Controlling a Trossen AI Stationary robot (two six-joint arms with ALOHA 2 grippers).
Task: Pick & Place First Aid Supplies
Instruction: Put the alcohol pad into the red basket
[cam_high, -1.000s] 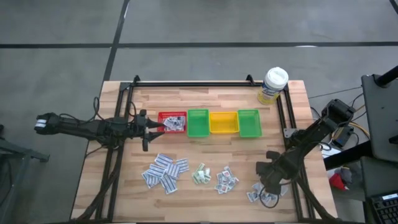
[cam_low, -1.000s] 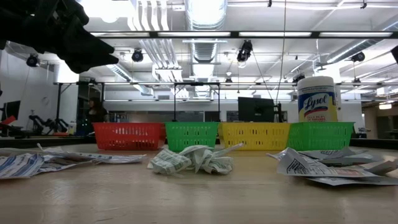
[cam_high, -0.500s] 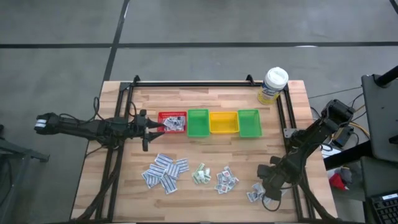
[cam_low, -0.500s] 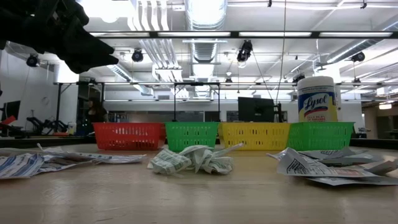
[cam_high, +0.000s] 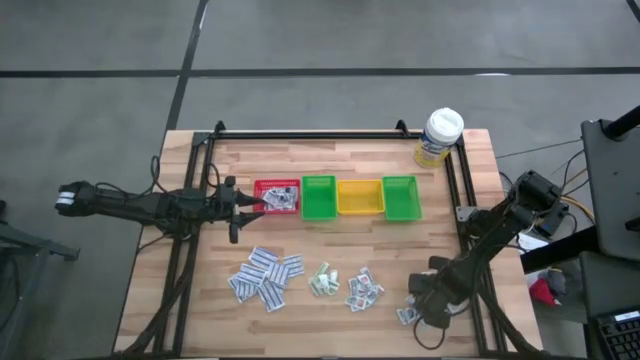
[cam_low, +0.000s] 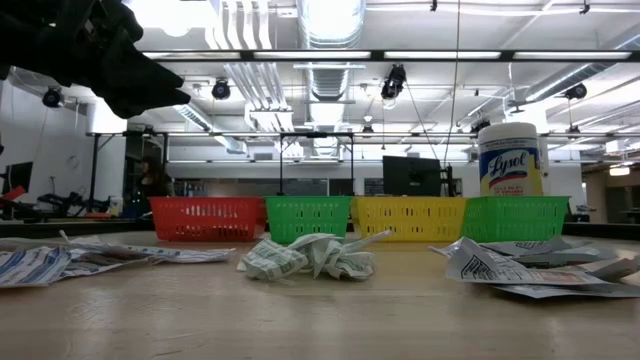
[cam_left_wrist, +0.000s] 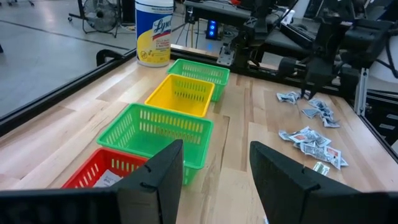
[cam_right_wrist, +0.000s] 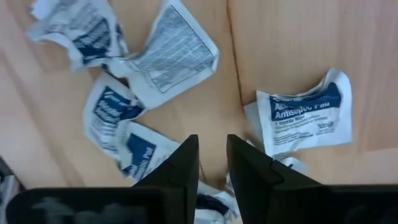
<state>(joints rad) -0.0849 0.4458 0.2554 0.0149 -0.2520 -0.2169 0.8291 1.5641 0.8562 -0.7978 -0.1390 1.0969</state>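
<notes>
Looking straight down, I see my right gripper low over the small heap of white packets at the table's near right corner. In its wrist view the two dark fingers stand a narrow gap apart above crumpled blue-printed packets; a dark scrap shows at the base of the gap, cut off by the frame edge, and I cannot tell what it is or whether anything is pinched.

My left gripper hangs by the red bin, fingers partly open and holding nothing. That bin already has printed packets in it, though from the wrist view only a corner of its contents shows.

More supplies lie loose on the near half: a fan of strip-shaped packets, a green-printed clump and a further squarish bunch. Behind them stand two green bins with a yellow bin between (their insides look bare from above). The Lysol bottle stands at the far right corner.
</notes>
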